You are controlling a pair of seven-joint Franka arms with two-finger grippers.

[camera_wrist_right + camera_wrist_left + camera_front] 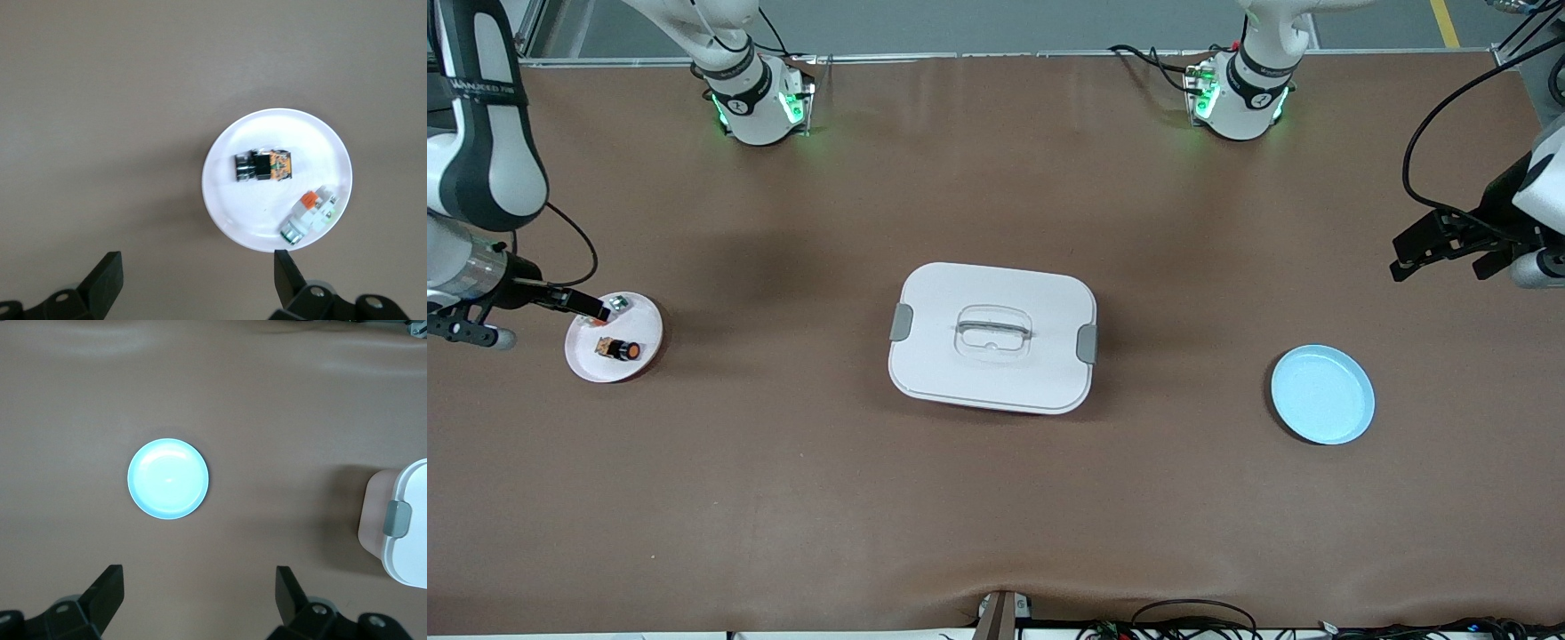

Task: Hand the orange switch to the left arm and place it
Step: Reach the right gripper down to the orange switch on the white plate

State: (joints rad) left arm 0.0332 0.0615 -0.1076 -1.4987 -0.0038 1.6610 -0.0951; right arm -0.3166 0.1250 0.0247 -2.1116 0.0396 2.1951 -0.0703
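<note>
Front view: orange switch [621, 349] is lying on the white plate [587, 364] at the right arm's end, beside a clear part [616, 305]. Right gripper [193, 283] is hovering wide over the plate's edge, empty. Left gripper [199, 593] is waiting wide near the blue plate [1352, 422]. Box [993, 336] is sitting between the plates.

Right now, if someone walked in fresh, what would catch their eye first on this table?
Probably the big white box in the middle of the table. Next, the two plates: a white plate at the right arm's end holding the orange switch and a small clear part, and an empty blue plate at the left arm's end. The open right gripper hangs over the white plate's edge; the open left gripper hangs near the blue plate.
</note>
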